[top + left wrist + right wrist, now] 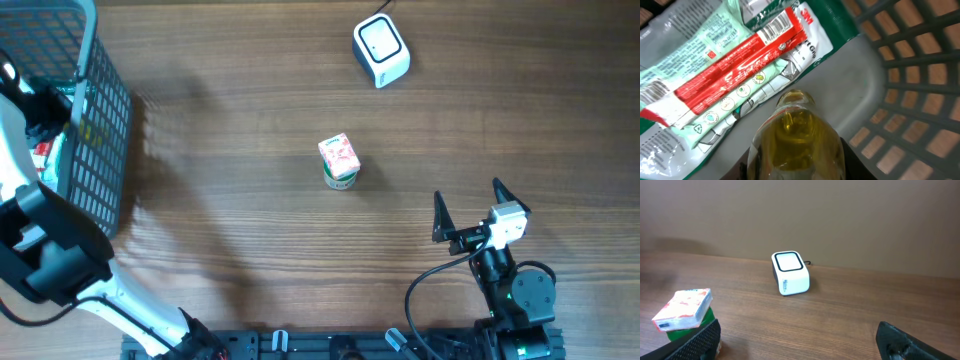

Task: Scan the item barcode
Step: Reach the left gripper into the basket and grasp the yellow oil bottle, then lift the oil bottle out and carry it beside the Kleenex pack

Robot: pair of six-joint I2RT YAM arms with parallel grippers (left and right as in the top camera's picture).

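Wooden table (250, 120), basket (105, 120) at 9 o'clock: left claw (797, 167) grips the bottle (795, 132), neck toward 12; right claw (467, 190) stands wide open.

One basket (105, 130), one white barcode scanner (381, 50), one pink carton (339, 156), one bottle of yellow liquid (797, 142), several packets (735, 82)

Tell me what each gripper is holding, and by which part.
Left gripper grips a yellow-liquid bottle in the basket; by which part cannot be told. Right gripper is open, holding nothing.
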